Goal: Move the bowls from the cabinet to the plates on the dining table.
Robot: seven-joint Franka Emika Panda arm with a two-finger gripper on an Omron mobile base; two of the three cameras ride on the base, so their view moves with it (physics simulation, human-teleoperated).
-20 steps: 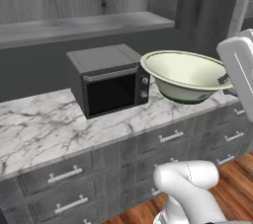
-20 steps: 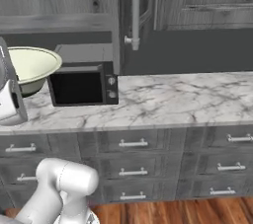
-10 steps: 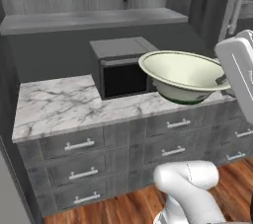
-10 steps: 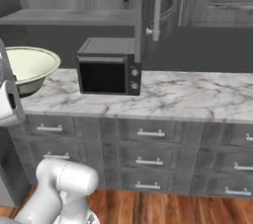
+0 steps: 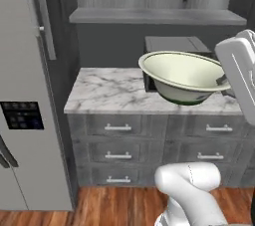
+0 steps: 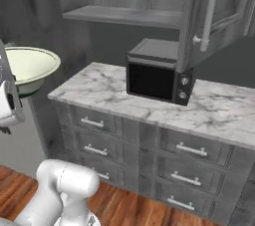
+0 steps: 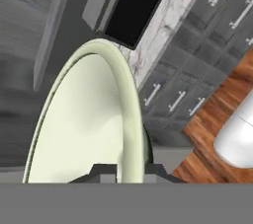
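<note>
**Inspector:** Jaws clenched on the rim of the bowl (image 7: 84, 129); in the hand view the two dark tips sit on either side of the rim wall at the bottom of the picture, one inside, one outside.

**Clerk:** Where does the bowl stand?

**Inspector:** It is carried in the air, clear of every surface. In the left base view the bowl (image 5: 185, 78) hangs in front of the microwave (image 5: 175, 46) and hides most of its face; the white hand grips it from the right. In the right base view the bowl (image 6: 27, 66) is at the left edge, left of the desk (image 6: 214, 108) and off its end.

**Clerk:** Attitude and contents?

**Inspector:** Roughly upright, mouth up, slightly tipped. Its cream interior holds nothing. A dark green band shows low on the outside, above the foot.

**Clerk:** Other containers?

**Inspector:** The microwave (image 6: 158, 74) rests on the marble desk with its door closed; its contents cannot be told. Above it the cabinet (image 6: 211, 13) door stands swung open, bar handle facing out; its interior cannot be made out. Grey drawers (image 5: 118, 143) below the desk are all closed. A tall refrigerator (image 5: 25, 95) stands to the left of the desk in the left base view, doors closed.
</note>
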